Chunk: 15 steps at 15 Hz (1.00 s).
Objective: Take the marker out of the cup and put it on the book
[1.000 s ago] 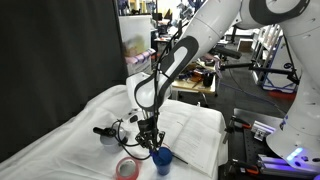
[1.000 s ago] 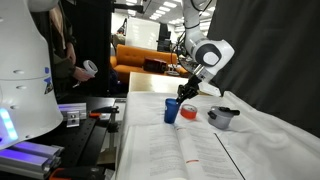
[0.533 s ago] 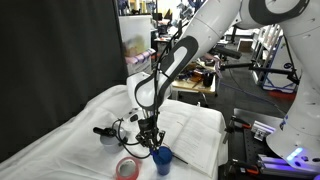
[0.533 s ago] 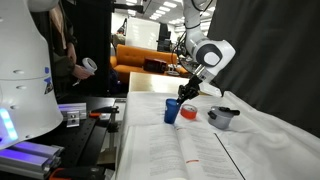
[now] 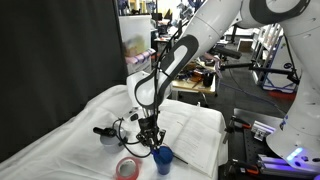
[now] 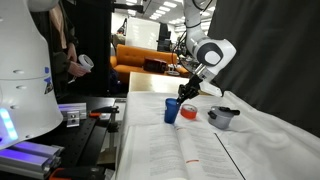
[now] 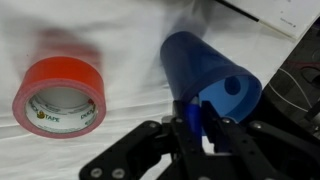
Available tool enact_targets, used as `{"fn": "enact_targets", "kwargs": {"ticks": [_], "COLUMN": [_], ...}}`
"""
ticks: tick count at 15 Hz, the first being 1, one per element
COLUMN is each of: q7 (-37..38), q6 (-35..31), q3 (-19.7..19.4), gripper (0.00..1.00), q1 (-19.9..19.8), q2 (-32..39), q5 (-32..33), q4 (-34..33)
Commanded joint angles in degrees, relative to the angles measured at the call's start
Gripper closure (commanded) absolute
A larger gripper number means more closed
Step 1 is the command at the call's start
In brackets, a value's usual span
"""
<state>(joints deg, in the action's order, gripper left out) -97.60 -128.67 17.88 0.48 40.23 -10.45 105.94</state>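
Snugly, hand [image 7: 200, 128] pinches slim marker [image 7: 191, 110]; cup [image 7: 200, 65] glossy, tapered.

The tape roll [image 7: 62, 97] lies just beside the cup [image 7: 205, 70], the grey pot [image 6: 224, 117] near beyond it, crowding that side. Over the open book [image 6: 180, 150] the way is free.

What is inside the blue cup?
The blue marker stands at the mouth of the cup, pinched by the shut gripper. Its lower end is hidden behind the gripper and rim.
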Motion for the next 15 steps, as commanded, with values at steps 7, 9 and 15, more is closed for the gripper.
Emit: {"fn": "enact_targets", "kwargs": {"ticks": [7,9,15], "q7": [-0.4,-0.6,-0.9], "q6": [2.0,1.8,0.4], "q3": [-0.7,-0.5,-0.2], "gripper": [0.94,0.94,0.94], "q1": [-0.5,-0.6,-0.4], "q2": [-3.9,-3.7,-2.6], "q5": [-0.6,-0.9,-1.1], "q4": [0.9,1.0,1.9]}}
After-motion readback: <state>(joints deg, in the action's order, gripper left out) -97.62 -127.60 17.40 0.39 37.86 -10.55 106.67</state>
